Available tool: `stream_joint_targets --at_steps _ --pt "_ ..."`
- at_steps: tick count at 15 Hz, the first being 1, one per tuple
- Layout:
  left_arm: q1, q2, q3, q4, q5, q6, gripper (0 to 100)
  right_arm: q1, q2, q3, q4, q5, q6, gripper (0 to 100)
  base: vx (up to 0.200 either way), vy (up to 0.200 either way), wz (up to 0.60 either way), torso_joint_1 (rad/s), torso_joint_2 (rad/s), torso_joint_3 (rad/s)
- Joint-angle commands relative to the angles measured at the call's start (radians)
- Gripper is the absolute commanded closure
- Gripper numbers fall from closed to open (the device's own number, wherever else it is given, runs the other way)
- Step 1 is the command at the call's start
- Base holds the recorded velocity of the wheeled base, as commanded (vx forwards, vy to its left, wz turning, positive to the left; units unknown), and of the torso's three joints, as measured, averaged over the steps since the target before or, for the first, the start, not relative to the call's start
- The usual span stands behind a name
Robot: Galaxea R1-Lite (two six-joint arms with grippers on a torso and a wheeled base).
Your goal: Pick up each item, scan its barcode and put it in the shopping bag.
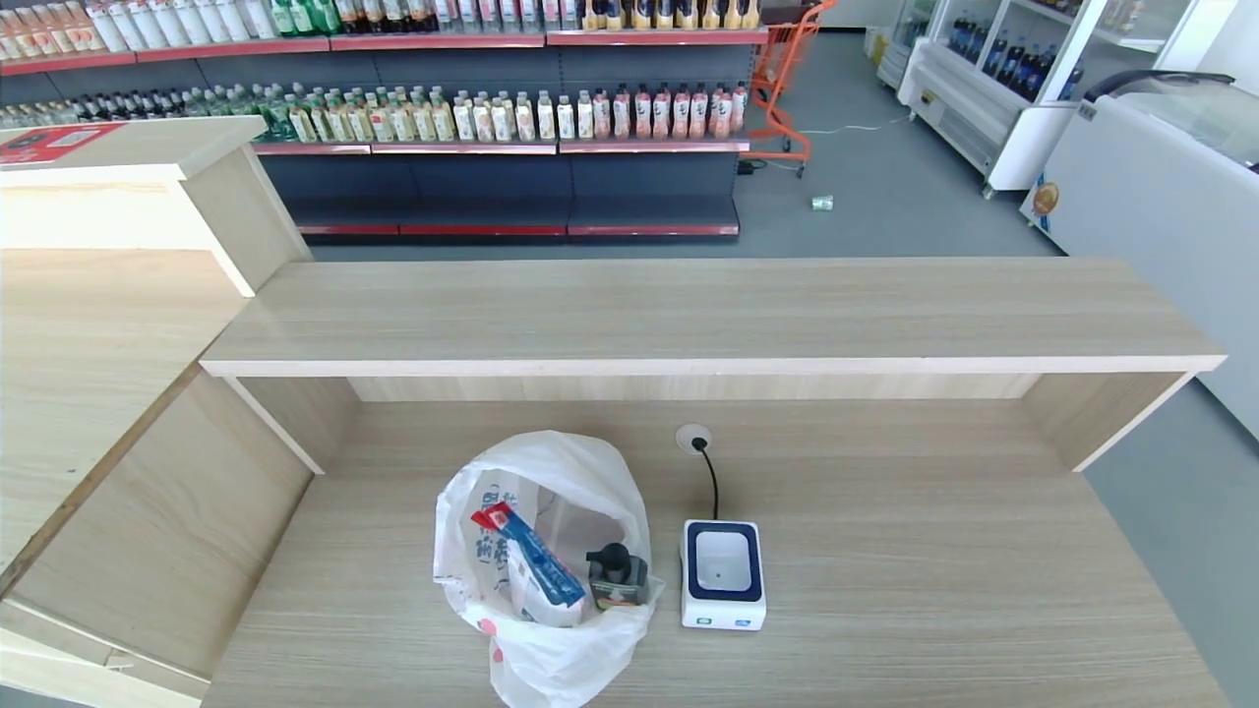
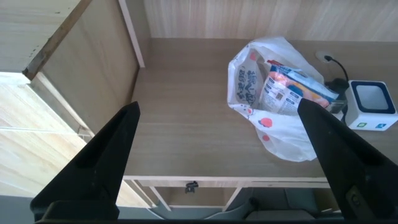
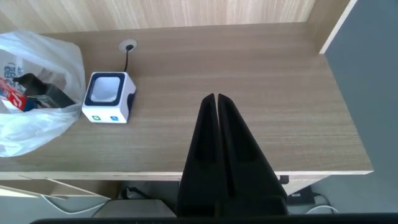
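1. Over the near edge of the desk [image 1: 934,590], the left gripper [image 2: 219,106] hangs with its claw spread wide and nothing in it. The right gripper [image 3: 216,99] hangs with its two fingers pressed flat together, also empty.
2. Just beyond, a white plastic shopping bag [image 1: 580,462] stands open on the desk. Inside it lie a blue-and-red packet [image 1: 536,560] and a dark bottle [image 1: 617,575] with a black cap.
3. Just beside the bag, on its right, sits a white barcode scanner [image 1: 723,573], window facing up. Its black cable [image 1: 710,477] runs back to a hole in the desk.
4. Judgement: packing looks nearly done. Any further item would suit the open left claw — grip it away from the barcode, turn the code down toward the scanner window, then lower it through the bag's mouth without snagging the thin plastic.
5. Farther off, a raised counter ledge [image 1: 708,310] crosses the view, and beyond it stand shop shelves [image 1: 492,113] of bottles.
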Motion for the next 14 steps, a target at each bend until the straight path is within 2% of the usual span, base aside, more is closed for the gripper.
stream_joint_targets --at_steps 1,14 --pt "0.0 0.0 0.0 0.0 0.0 -0.002 0 -0.001 0.002 0.0 0.0 0.0 0.0 100 0.0 0.0 0.0 0.0 0.0 0.0" --pt "0.0 0.0 0.0 0.0 0.0 -0.002 0 -0.001 0.002 0.0 0.0 0.0 -0.002 100 0.0 0.0 0.0 0.0 0.0 0.0"
